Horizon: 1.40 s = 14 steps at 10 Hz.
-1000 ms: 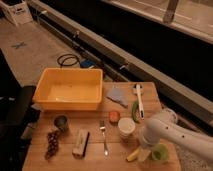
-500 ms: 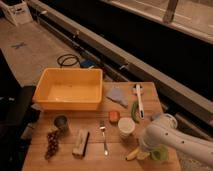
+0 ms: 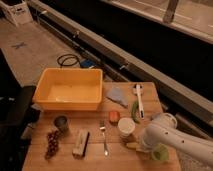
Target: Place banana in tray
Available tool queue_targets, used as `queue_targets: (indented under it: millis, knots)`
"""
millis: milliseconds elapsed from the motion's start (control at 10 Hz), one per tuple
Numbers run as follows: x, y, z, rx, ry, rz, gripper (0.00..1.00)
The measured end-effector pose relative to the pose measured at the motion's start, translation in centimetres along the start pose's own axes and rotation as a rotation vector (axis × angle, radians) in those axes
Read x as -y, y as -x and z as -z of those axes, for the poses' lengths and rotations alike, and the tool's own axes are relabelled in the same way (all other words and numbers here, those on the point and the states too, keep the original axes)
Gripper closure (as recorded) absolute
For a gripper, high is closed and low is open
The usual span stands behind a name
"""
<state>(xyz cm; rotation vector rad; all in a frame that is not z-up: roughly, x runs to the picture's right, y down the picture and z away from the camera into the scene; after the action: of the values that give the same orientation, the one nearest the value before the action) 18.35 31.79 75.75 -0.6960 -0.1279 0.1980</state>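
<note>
The tray [image 3: 44, 90] is a large yellow-orange bin standing at the back left of the wooden table. The banana [image 3: 131, 145] is a small pale-yellow fruit near the front edge, below a white cup [image 3: 126, 128]; only its left end shows. My gripper [image 3: 142, 146] is at the end of the white arm that reaches in from the right. It is right over the banana's right part and hides it.
A fork [image 3: 104, 140], a tan bar [image 3: 80, 143], grapes [image 3: 51, 142] and a dark cup [image 3: 61, 122] lie at the front left. A green pod [image 3: 135, 111], a white-handled brush [image 3: 138, 97], a grey cloth [image 3: 118, 96], an orange item [image 3: 114, 116] and a green cup [image 3: 160, 153] are on the right.
The white arm has moved down, bringing the gripper onto the banana. The banana has shifted slightly and is now partly covered.
</note>
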Motion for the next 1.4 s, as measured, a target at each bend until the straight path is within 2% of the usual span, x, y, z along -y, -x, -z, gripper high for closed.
queue_targets:
  millis: [200,300,600,800,1100,1200,1400]
  knots:
    - [0.1,-0.3,0.2,-0.006,-0.001,-0.011,1.0]
    - [0.8,-0.8,1.0,-0.012,-0.018,-0.028,1.0]
    - [6.0,-3.3,5.9,-0.031,-0.098,-0.103,1.0]
    - [8.5,-5.4,8.4,-0.058,-0.137,-0.154,1.0]
    - [11.2,-7.4,10.7,-0.09,-0.172,-0.214,1.0]
    - [13.5,-7.0,12.3,-0.084,-0.203,-0.224,1.0]
    - [16.5,-5.4,14.3,-0.077,-0.241,-0.206,1.0]
